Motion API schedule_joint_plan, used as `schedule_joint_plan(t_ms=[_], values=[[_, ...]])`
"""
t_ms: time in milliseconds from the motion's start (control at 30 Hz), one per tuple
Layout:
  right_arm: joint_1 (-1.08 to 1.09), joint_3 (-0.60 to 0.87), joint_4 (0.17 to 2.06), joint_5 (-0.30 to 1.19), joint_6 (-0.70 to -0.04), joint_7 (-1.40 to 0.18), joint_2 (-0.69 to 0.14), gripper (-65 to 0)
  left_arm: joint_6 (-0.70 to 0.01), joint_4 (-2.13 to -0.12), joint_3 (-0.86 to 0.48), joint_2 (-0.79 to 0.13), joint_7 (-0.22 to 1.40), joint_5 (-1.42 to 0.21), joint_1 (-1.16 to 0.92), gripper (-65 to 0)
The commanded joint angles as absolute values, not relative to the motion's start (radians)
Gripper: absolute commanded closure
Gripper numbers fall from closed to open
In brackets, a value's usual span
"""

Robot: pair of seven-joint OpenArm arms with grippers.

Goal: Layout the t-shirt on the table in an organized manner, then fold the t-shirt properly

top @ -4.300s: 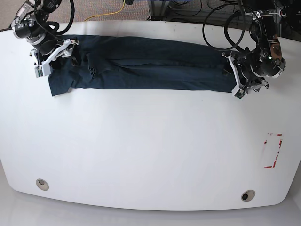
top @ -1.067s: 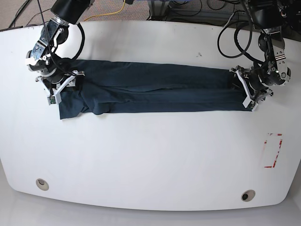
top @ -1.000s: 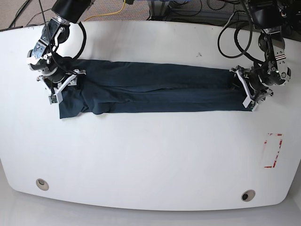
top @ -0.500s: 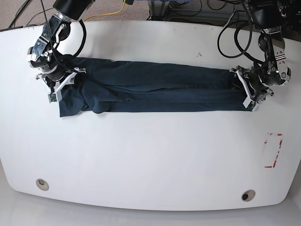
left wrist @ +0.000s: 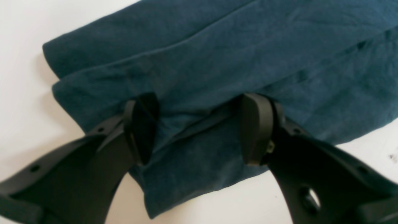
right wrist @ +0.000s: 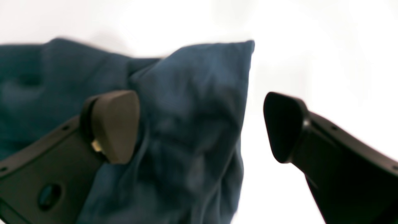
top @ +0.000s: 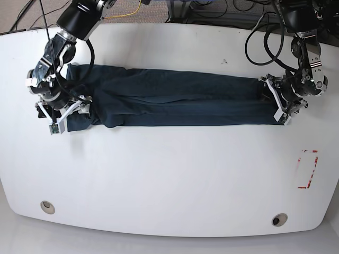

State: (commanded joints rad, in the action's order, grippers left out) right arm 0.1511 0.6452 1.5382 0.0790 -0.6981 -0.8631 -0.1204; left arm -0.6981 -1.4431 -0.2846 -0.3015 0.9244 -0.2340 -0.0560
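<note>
The dark navy t-shirt [top: 175, 98] lies as a long narrow strip across the far half of the white table [top: 169, 174]. My right gripper [top: 67, 112] sits at the strip's left end. In the right wrist view it [right wrist: 199, 127] is open, with a loose corner of the t-shirt [right wrist: 192, 109] standing between its fingers. My left gripper [top: 275, 103] rests at the strip's right end. In the left wrist view it [left wrist: 199, 130] is open, both fingertips [left wrist: 141, 127] pressed down onto the layered edge of the t-shirt [left wrist: 217, 62].
A red tape rectangle [top: 307, 169] marks the table near its right edge. Two round grey grommet holes [top: 47, 206] [top: 279, 219] sit near the front edge. Black cables [top: 254, 21] hang behind the far edge. A small dark scuff [top: 224, 61] lies above the shirt.
My right gripper has slid toward the table's front along the shirt's left end, and that end now spreads wider. The left gripper has stayed put.
</note>
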Motion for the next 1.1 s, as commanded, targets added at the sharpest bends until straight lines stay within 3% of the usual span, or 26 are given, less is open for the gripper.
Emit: schedule_joint_plan(t_ms=[333, 400, 633, 733, 833, 1100], values=[[0.271, 0.645, 1.241, 0.087, -0.698, -0.76, -0.208, -59.5, -0.698, -1.445, -0.285, -0.303, 0.924, -0.234, -0.065, -38.5], [0.286, 0.645, 1.208, 0.087, -0.698, -0.74, -0.217, -54.1, -0.698, -1.446, -0.285, -0.303, 0.924, -0.236, -0.07, -38.5], [0.292, 0.645, 1.158, 0.087, -0.698, -0.717, -0.222, -23.1, -0.698, -1.443, -0.285, -0.303, 0.924, -0.236, -0.07, -38.5], [0.291, 0.645, 1.158, 0.087, -0.698, -0.717, -0.222, -14.7, -0.698, -1.442, -0.285, -0.303, 0.924, -0.236, -0.07, -38.5], [0.289, 0.647, 1.167, 0.087, -0.698, -0.717, -0.222, -10.5, -0.698, -1.44, -0.285, -0.303, 0.924, -0.234, -0.07, -38.5], [0.285, 0.727, 1.225, 0.077, -0.698, -0.722, -0.22, -10.3, -0.698, -1.44, -0.285, -0.306, 0.924, -0.231, -0.071, -38.5]])
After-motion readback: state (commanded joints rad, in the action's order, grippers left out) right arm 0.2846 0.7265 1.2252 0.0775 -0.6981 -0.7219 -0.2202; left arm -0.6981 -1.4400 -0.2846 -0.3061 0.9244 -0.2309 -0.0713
